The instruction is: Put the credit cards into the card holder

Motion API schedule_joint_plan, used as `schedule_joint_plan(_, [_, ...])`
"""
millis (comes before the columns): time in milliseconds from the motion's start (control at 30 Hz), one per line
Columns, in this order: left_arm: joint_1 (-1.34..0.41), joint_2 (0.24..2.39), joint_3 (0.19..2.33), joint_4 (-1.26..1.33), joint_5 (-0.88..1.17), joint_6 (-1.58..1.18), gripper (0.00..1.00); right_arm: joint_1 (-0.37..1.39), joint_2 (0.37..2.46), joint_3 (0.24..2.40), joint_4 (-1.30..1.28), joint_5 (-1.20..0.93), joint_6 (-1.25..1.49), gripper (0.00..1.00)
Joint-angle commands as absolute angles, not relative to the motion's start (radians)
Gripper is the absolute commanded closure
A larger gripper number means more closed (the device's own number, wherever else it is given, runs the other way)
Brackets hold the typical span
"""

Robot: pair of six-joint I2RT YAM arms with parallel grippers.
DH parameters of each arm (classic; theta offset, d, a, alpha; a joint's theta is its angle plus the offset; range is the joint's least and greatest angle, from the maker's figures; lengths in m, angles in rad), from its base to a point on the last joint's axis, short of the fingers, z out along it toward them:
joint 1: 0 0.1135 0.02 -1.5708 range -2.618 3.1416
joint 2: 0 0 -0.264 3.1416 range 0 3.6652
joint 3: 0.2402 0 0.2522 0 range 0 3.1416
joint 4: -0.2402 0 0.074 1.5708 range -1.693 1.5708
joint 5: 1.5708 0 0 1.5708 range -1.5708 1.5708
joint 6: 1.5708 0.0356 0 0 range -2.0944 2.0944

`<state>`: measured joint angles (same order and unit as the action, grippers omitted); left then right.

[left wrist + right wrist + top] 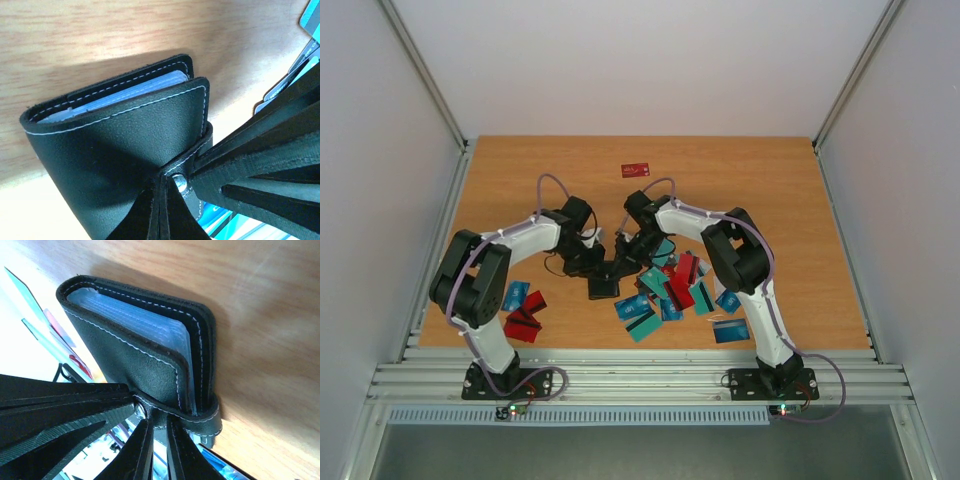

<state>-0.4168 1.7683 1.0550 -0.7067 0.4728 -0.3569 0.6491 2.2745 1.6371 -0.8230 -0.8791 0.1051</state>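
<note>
The black card holder (604,288) stands folded on the wooden table between both grippers, with clear sleeves showing inside (145,325). My left gripper (164,181) is shut, its tips pressed against the holder's cover (115,150) beside the metal snap (181,183). My right gripper (161,416) is closed on the holder's snap tab (200,416), which wraps round the open edge. Credit cards in teal, red and blue lie in a heap (665,295) right of the holder. A few more cards (523,312) lie by the left arm, and one red card (636,170) lies far back.
The table's wooden top (760,200) is walled on both sides and at the back. The right arm's elbow (735,250) hangs over the card heap. A metal rail (640,375) runs along the near edge by both bases.
</note>
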Motion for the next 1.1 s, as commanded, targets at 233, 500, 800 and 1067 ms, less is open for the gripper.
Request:
schedule_joint_plan(233, [-0.439,1.719,1.023,-0.780,0.412,-0.320,1.00,0.674,2.237,1.640,-0.746,-0.914,0.181,0.89])
schedule_joint_plan(500, [-0.439,1.706,0.985,-0.760,0.424,-0.313,1.00,0.648,2.257,1.683,-0.695,-0.954,0.244,0.90])
schedule_joint_plan(800, [-0.439,1.706,0.984,-0.749,0.423,-0.327,1.00,0.651,2.310,1.653,-0.724,-0.914,0.223,0.91])
schedule_joint_plan(1067, [-0.439,1.705,0.993,-0.756,0.427,-0.328,1.00,0.650,2.346,1.591,-0.721,-0.887,0.182,0.91])
